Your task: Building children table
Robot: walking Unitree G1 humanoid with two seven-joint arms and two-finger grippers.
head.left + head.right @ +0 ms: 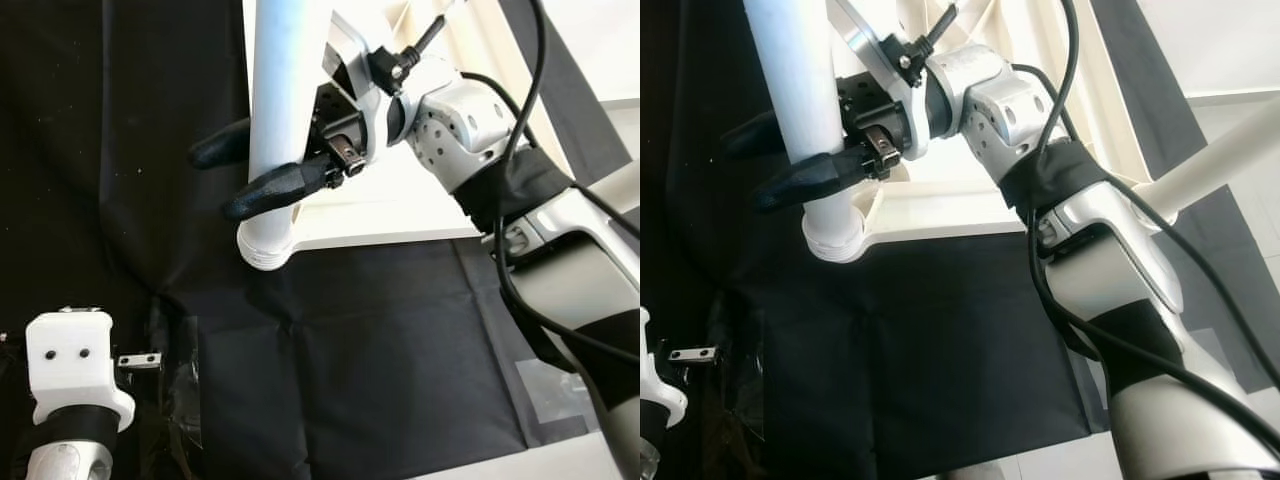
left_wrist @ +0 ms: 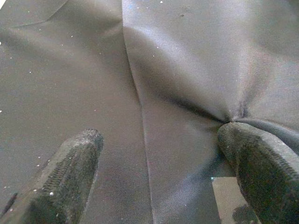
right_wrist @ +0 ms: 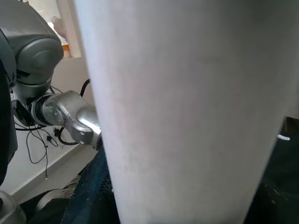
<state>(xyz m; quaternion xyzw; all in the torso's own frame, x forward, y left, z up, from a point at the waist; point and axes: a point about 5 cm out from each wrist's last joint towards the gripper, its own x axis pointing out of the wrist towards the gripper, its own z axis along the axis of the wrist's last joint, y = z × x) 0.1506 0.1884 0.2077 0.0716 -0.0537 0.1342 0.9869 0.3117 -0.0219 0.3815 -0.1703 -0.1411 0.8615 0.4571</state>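
- Black cloth (image 1: 330, 360) covers the floor under everything, creased into long folds, with the white table top (image 1: 400, 215) lying flat on it.
- White table leg (image 1: 285, 120): stands upright between the right jaws, its ribbed lower end seated at the near corner of the table top, just below the jaws.
- Right gripper (image 1: 255, 170): its two black fingers reach around the leg, one in front and one behind, pinching it partway up; in the right wrist view the pale tube sits right against the camera.
- Left gripper (image 2: 159, 163): held low over the black cloth, jaws spread with nothing between them; one fingertip (image 2: 254, 158) seems to press a pucker into the fabric.
- Small metal bracket (image 1: 138, 360): sits on the side of the left arm's white wrist housing (image 1: 70, 365), beside crinkled clear plastic wrap (image 1: 185, 385).
- What could go wrong: my guess is the leg could tilt or cross-thread in its socket if the right jaws twist off-axis, since nothing else steadies it. The table top rests on loose cloth, so it may slide or turn with the leg. The left fingertip snagging the fabric could drag the cloth and shift the table top.
- Beyond the cloth, a pale floor (image 1: 1230, 70) and light wall show at the far right.
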